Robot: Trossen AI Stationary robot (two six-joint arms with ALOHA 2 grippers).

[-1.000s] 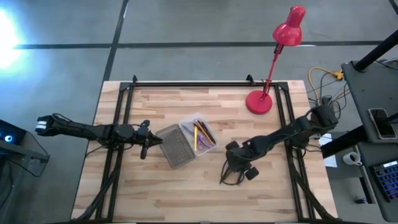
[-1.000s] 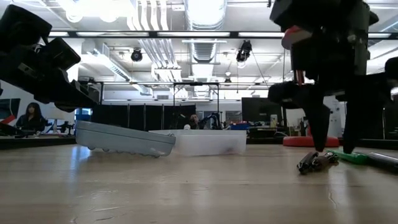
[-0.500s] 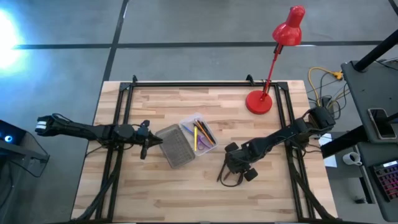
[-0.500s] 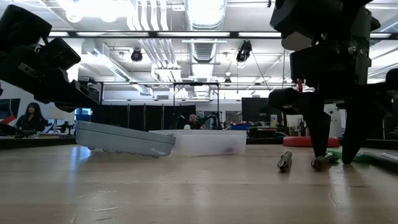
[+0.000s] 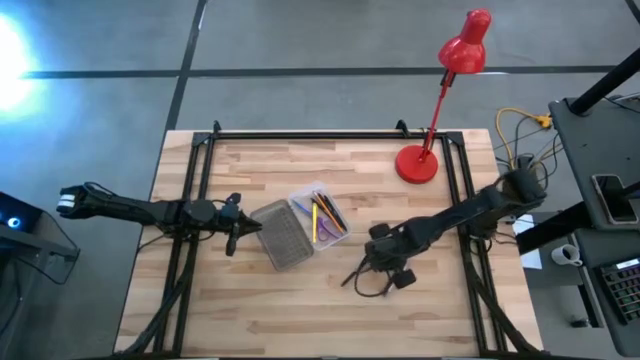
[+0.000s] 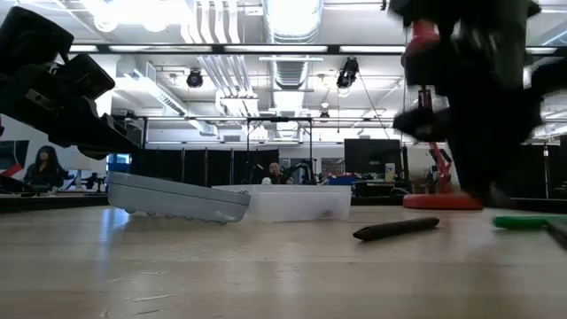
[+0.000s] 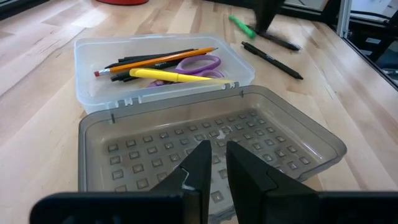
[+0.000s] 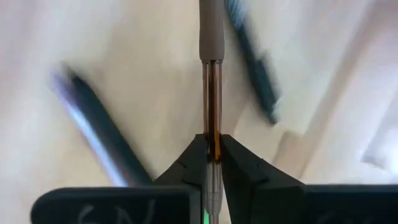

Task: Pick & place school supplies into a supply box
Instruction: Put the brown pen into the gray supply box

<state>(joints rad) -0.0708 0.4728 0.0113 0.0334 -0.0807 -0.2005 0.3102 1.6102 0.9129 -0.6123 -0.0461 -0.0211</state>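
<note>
Right pincer (image 8: 211,146) closed on a thin pen (image 8: 211,74); the fingers (image 8: 239,163) pinch the brownish barrel near one end, and the rest sticks out ahead over the wood surface (image 5: 250,320). In the high view the right pincer (image 5: 375,262) sits right of centre, nearer the front edge, and is blurred in the low view. A black pen (image 6: 396,229) lies flat on the surface and a green pen (image 6: 527,222) lies farther toward the right edge; both loose.

Supply box (image 5: 300,228) sits open near the middle of the surface, clear tray (image 7: 155,78) on the right, ribbed grey lid (image 7: 211,140) flat on the left. The tray holds an orange pencil (image 7: 158,60), a yellow pen (image 7: 180,76), purple-handled scissors (image 7: 202,63) and dark pens.

Left pincer (image 7: 214,168) closed with a slim gap, gripping nothing visible, just at the lid's near rim; in the high view it (image 5: 240,224) is at the box's left side.

Red desk lamp (image 5: 440,100) stands at the back right corner.
</note>
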